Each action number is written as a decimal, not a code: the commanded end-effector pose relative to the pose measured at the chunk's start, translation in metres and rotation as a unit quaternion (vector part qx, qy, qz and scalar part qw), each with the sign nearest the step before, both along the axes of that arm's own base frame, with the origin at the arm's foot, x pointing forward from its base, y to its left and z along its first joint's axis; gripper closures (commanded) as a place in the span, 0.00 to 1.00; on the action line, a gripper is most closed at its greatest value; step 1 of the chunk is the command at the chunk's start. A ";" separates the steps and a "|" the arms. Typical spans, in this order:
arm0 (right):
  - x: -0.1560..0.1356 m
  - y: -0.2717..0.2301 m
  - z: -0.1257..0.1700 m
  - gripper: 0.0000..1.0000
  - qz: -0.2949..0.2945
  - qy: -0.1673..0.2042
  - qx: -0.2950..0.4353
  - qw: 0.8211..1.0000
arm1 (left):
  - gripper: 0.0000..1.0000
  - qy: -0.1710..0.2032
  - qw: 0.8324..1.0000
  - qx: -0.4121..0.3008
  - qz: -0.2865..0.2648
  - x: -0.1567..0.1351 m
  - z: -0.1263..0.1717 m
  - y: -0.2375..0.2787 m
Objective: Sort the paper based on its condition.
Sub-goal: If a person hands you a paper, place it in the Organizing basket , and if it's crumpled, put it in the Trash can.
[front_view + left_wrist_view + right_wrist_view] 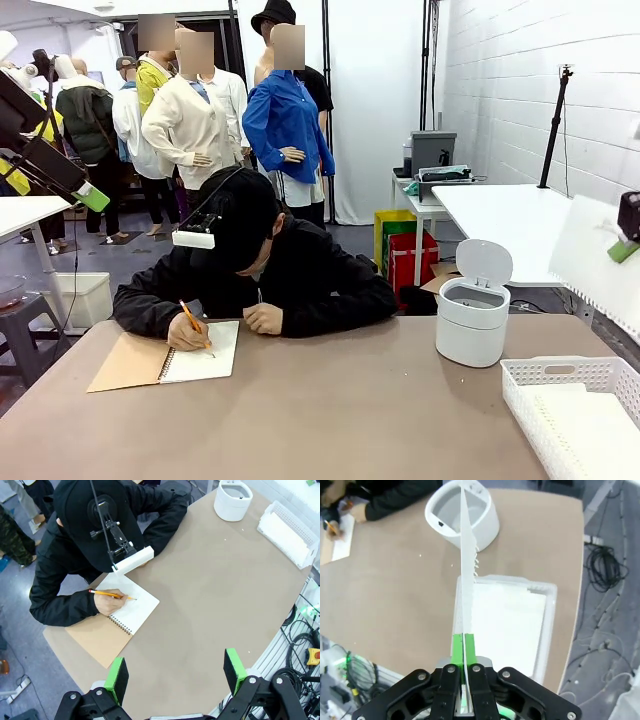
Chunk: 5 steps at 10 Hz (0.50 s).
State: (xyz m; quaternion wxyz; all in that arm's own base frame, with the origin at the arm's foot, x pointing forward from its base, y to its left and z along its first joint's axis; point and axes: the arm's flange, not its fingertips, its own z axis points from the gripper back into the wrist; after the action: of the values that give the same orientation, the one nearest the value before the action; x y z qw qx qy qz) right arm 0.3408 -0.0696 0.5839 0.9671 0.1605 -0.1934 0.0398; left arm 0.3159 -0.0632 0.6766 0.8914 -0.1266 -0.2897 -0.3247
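Note:
My right gripper (464, 650) is shut on a flat white sheet of paper (465, 575), seen edge-on and hanging over the white basket (549, 630) and the open white bin (485, 527). From the front, this sheet (595, 258) hangs at the far right, high above the table, from the right gripper (622, 250). More flat sheets (512, 625) lie inside the basket (560, 366). My left gripper (175, 675) is open and holds nothing, high above the near left of the table; it also appears at the upper left (92, 197).
A person leans over the far left of the table and writes with a pencil (194, 322) in a spiral notebook (205, 355), also visible from above (127, 615). The bin (472, 322) stands with its lid up at the right. The brown tabletop (350, 410) is bare in the middle.

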 end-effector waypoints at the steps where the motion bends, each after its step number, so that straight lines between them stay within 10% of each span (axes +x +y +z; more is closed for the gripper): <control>1: -0.029 0.015 -0.021 1.00 -0.020 0.032 0.009 0.999 | 0.00 -0.003 1.000 -0.001 0.001 0.000 0.000 0.001; 5: -0.009 0.004 -0.014 1.00 -0.007 0.013 0.007 1.000 | 0.00 -0.003 1.000 -0.001 0.001 0.000 0.000 0.001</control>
State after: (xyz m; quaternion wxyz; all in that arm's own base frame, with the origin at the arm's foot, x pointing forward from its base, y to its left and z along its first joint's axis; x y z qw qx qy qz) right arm 0.3234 -0.0621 0.5674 0.9684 0.1721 -0.1790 0.0225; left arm 0.3158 -0.0632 0.6766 0.8914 -0.1266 -0.2897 -0.3247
